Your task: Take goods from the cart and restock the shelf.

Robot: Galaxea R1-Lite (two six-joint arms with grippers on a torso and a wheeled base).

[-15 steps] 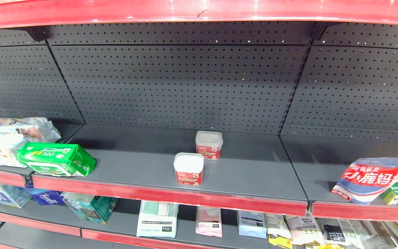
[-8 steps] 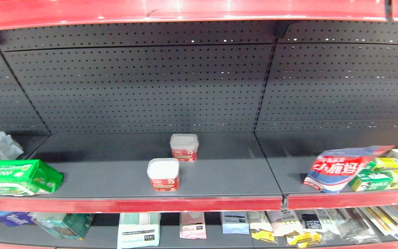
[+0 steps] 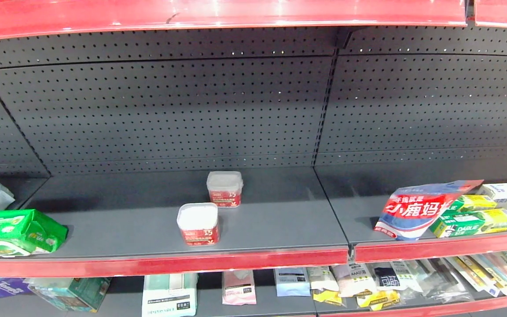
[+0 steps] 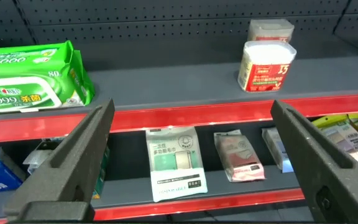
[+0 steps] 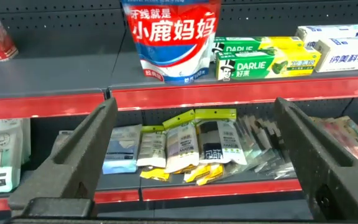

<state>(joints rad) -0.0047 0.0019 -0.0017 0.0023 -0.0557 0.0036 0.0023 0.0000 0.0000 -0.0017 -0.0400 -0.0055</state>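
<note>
The dark shelf point(image 3: 280, 220) is facing me, the front tub point(image 3: 198, 223) standing mid-bay just ahead of the back tub point(image 3: 224, 189). I'm holding my left gripper point(image 4: 191, 106) spread wide and empty, both tubs well beyond its jaws; my right gripper point(image 5: 196, 102) is gaping, empty too, facing the pouch point(image 5: 171, 37).

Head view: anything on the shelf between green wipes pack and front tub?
Nothing. Bare grey shelf from green wipes pack to front tub, in head and left wrist views.
</note>
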